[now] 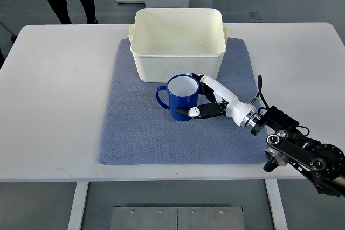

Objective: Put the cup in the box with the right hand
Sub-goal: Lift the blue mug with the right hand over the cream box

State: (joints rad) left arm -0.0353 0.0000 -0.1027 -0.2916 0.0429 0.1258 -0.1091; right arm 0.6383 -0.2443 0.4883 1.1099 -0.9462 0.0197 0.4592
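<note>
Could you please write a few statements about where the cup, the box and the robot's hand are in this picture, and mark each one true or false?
1. The blue cup with the white inside stands upright on the blue-grey woven mat. True.
2. The cup is already inside the cream plastic box. False: it stands on the mat, just in front of the box.
3. The right hand has its fingers around the cup's side. True.
4. The cup's handle points toward the right hand. False: it points to the picture's left, away from the hand.
5. The box holds several things. False: it looks empty.
</note>
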